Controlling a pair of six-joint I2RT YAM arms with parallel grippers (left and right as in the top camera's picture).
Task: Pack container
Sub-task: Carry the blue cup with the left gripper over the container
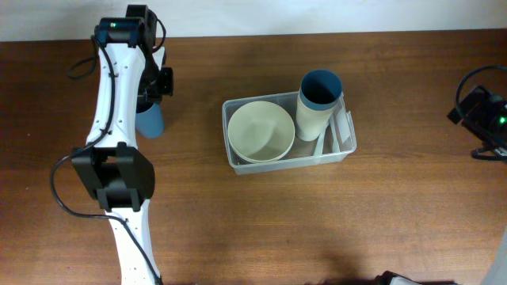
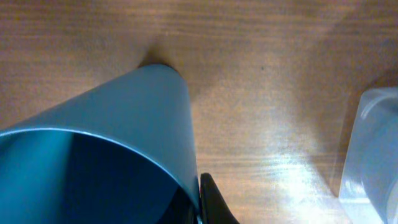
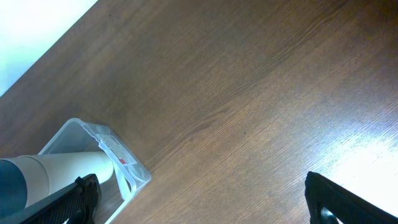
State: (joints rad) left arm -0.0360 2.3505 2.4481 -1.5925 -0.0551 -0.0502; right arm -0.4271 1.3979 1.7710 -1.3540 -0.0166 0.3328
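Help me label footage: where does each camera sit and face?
Overhead: above the table, looking straight down at the container; both arms show.
Left wrist: on the left arm, looking down at the blue cup; one finger shows.
Right wrist: on the right arm, looking across the table at the container; both fingers show.
Shared: all see the container.

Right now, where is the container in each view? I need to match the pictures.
Overhead: container at centre, slightly right.
Left wrist: only one corner of it, low at the right edge.
Right wrist: bottom left, cut off by the frame.
Shared landmark: the cream cup standing in it shows overhead and in the right wrist view; the left wrist view misses it.
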